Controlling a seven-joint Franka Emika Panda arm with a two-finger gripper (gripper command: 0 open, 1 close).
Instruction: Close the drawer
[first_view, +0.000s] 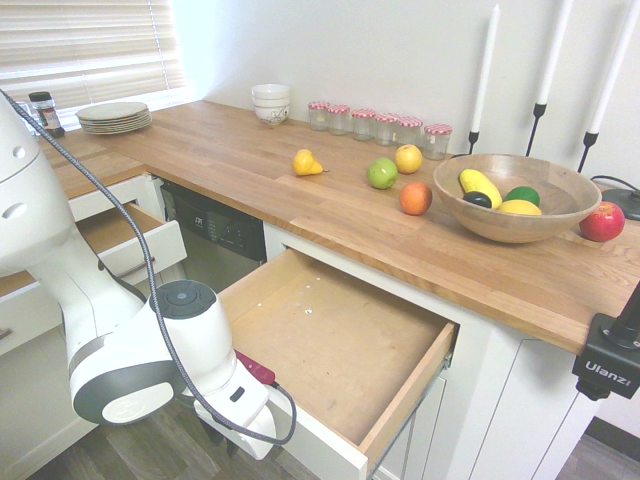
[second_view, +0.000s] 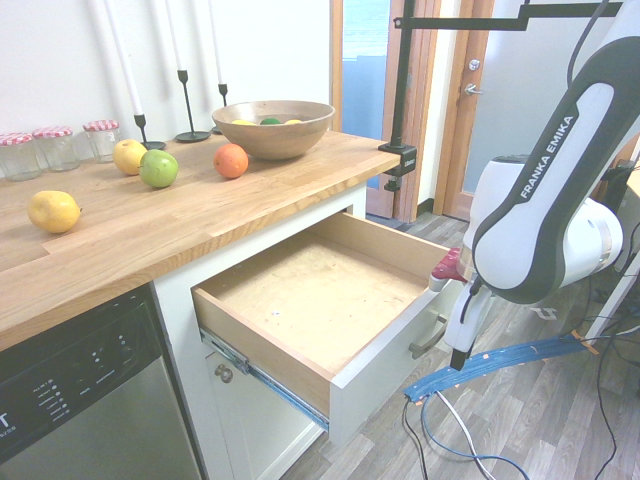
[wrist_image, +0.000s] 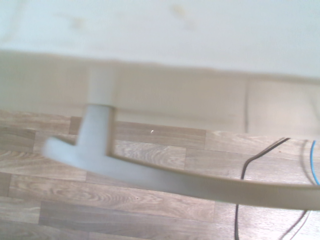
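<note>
The wood countertop (second_view: 150, 230) ran above the drawer (second_view: 310, 300), which stood pulled fully out beneath it, its white front facing the arm and its long axis parallel to the counter edge; the gripper (second_view: 458, 352) pointed down beside the silver handle (wrist_image: 165, 177); its fingers were closing but had not yet gripped.
</note>
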